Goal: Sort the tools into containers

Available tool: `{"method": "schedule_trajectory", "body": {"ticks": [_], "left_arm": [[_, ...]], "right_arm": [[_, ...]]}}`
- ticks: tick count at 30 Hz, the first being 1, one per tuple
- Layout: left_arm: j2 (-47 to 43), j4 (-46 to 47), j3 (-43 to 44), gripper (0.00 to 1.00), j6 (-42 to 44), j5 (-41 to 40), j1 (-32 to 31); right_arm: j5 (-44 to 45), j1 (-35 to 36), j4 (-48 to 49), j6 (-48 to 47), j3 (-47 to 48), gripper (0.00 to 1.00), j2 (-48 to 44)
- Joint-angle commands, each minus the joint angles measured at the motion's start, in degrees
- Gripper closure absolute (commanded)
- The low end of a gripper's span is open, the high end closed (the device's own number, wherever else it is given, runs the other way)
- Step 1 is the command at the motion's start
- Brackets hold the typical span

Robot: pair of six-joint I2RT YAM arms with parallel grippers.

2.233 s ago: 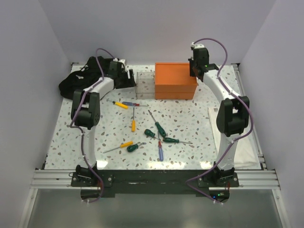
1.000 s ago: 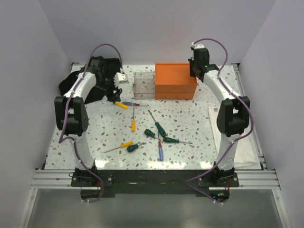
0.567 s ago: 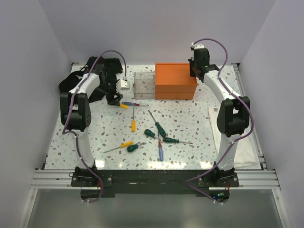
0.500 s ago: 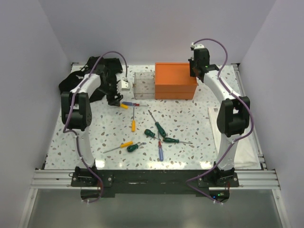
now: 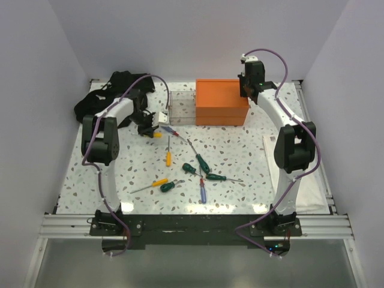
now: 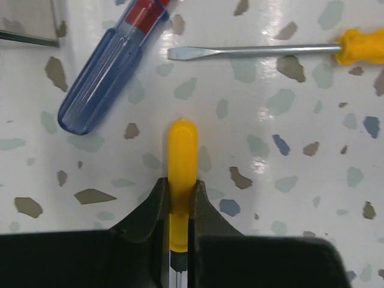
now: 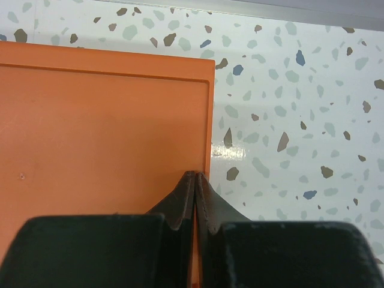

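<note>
In the left wrist view my left gripper [image 6: 178, 191] is shut on the handle of a small yellow screwdriver [image 6: 182, 147] that lies on the speckled table. A blue screwdriver with a red collar [image 6: 108, 69] and a second yellow screwdriver [image 6: 360, 47] lie just beyond it. From above, the left gripper [image 5: 149, 127] sits in front of the clear bin [image 5: 183, 108]. My right gripper [image 7: 195, 177] is shut with nothing in it, over the right edge of the orange box [image 7: 102, 132]. In the top view the right gripper [image 5: 248, 89] stands by the orange box [image 5: 221, 99].
Several screwdrivers lie mid-table: a yellow one [image 5: 168, 157], green ones [image 5: 202, 162] [image 5: 216, 177] [image 5: 168, 186] and a blue one [image 5: 203, 192]. A black cloth heap [image 5: 96, 103] fills the back left corner. A white sheet [image 5: 312, 180] lies at the right edge.
The left arm swung from beside the clear bin down to the yellow screwdriver, and its jaws closed on the handle. The right arm has not moved.
</note>
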Motion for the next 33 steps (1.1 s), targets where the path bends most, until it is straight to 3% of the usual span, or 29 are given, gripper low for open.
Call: {"method": "schedule_trajectory", "body": {"ticks": [1, 4, 7, 9, 10, 11, 13, 14, 17, 22, 25, 30, 31, 32, 33], "left_arm": [[-4.78, -10.45, -0.29, 1.0, 4.59, 0.68, 0.99], [-8.03, -12.14, 3.3, 1.0, 2.5, 6.72, 0.99], [-7.08, -6.35, 12.61, 1.0, -13.72, 17.96, 1.08], [-7.07, 7.76, 15.0, 1.0, -35.22, 24.11, 1.08], [-8.12, 14.17, 14.4, 1.0, -50.71, 25.63, 1.08], [-8.82, 29.72, 13.0, 1.0, -59.3, 25.99, 0.9], [-11.36, 45.88, 5.89, 1.0, -81.49, 22.84, 0.46], [-11.73, 58.23, 3.87, 1.0, -86.41, 20.74, 0.11], [-9.02, 63.36, 4.27, 1.0, -96.72, 12.12, -1.47], [-0.5, 69.59, 6.75, 1.0, -117.34, 11.67, -2.44], [2.93, 69.7, 8.06, 1.0, -121.61, 7.11, -3.31], [5.32, 61.71, 10.35, 1.0, -117.31, -0.45, -5.25], [5.67, 61.35, 10.35, 0.94, -116.87, 0.15, -5.51], [5.59, 61.86, 10.09, 0.78, -116.69, 0.94, -5.52], [5.5, 61.35, 10.17, 0.7, -116.69, 0.94, -5.6]], "right_arm": [[-1.44, -0.15, -8.92, -0.16, -2.35, 0.98, 2.93], [-1.53, -0.32, -8.83, -0.16, -1.91, 0.98, 3.28], [-1.53, -0.15, -8.92, -0.07, -1.64, 0.98, 3.55], [-1.61, -0.06, -9.1, -0.07, -1.56, 0.98, 3.64], [-1.53, -0.14, -9.1, -0.07, -1.64, 0.98, 3.64], [-1.44, -0.15, -9.1, -0.07, -1.73, 0.98, 3.55], [-1.26, -0.06, -9.01, -0.16, -1.82, 0.98, 3.37], [-1.09, -0.14, -9.01, -0.25, -1.82, 0.98, 3.2], [-1.09, -0.15, -8.75, -0.25, -1.82, 0.98, 3.11], [-1.0, -0.15, -8.83, -0.34, -1.03, 0.98, 3.2], [-0.91, -0.15, -9.01, -0.34, -1.03, 0.98, 3.02], [-0.56, -0.15, -9.1, -0.77, -1.82, 0.98, 2.14], [-0.47, -0.15, -9.01, -0.69, -1.99, 0.98, 1.71], [-0.21, -0.15, -8.84, -0.69, -2.43, 0.98, 1.7], [-0.12, -0.15, -8.66, -0.69, -2.61, 0.98, 1.61]]}}
